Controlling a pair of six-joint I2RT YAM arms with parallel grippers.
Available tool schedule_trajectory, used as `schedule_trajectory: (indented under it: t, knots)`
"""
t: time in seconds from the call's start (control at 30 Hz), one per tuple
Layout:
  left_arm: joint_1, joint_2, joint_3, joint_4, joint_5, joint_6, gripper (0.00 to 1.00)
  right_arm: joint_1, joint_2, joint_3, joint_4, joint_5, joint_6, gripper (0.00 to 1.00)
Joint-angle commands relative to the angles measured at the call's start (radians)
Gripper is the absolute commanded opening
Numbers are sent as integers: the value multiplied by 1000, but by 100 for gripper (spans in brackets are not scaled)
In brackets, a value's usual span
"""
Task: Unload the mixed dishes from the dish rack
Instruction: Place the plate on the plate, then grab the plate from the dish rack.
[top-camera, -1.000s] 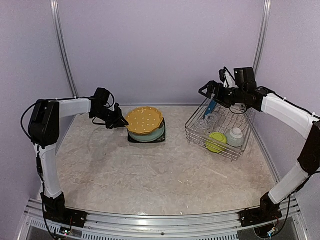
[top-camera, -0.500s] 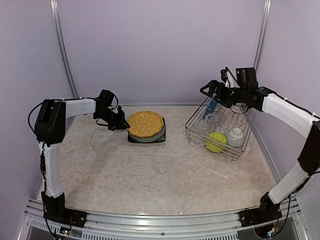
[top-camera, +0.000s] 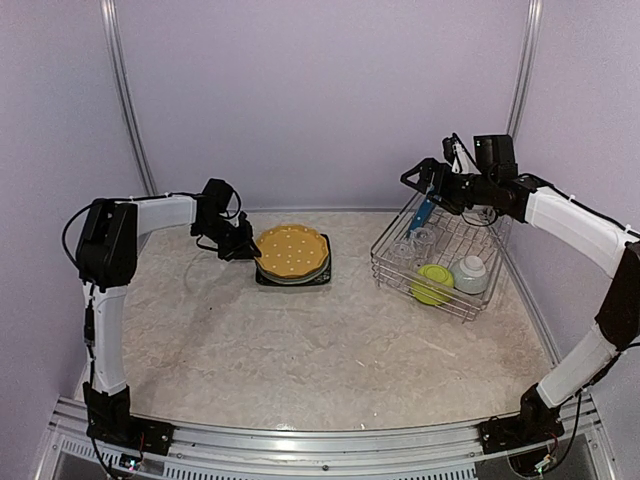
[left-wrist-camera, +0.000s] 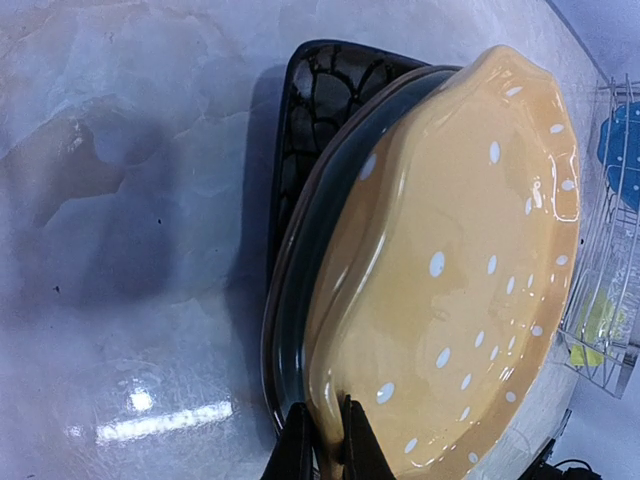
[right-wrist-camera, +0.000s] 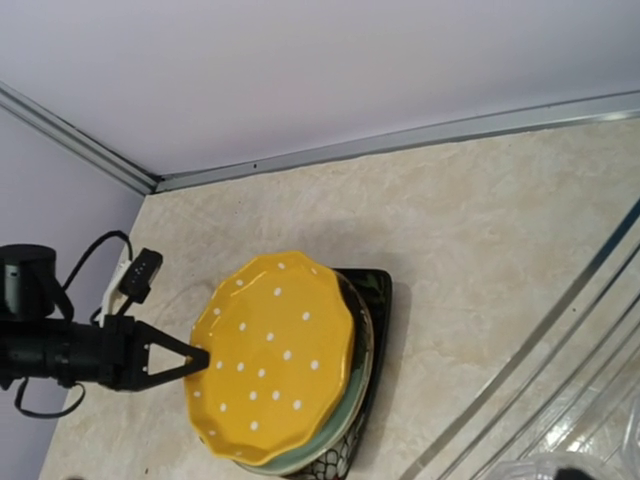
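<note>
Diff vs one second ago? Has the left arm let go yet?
The left claw, shut on the rim of the yellow plate, lowered it from a tilt to nearly flat on the teal plate. No release. The right claw stayed open above the dish rack; its contents are unchanged.

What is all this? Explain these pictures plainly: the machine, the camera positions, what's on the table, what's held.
Two robot arms are bolted to a table. One picture looks down from above; the other two come from wrist cameras. The left gripper is shut on the rim of the yellow plate, atop a teal plate and a black square plate. The right gripper is open and empty above the dish rack, which holds a blue plate, a lime-green bowl, a pale bowl and clear glasses.
</note>
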Motion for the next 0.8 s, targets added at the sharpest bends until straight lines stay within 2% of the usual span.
schedule_trajectory:
  t: [0.0,0.2,0.27,0.37,0.57,0.77]
  knots:
    - [-13,5,66,37,61,27,2,-13,-7,-14,16,-16,13,99]
    - [-22,17,66,22,58,25,13,-12,-8,-24,21,-21,19,99]
    - [-22,19,63,20,51,19,18,-13,-9,-28,23,-22,20,99]
    - [-22,17,63,16,35,18,32,-15,-12,-30,23,-22,21,99]
    - [-19,-4,66,3,12,33,48,-15,-13,-31,25,-20,21,99]
    - [-20,-46,67,-24,-49,69,58,-15,-11,-11,1,15,5,99]
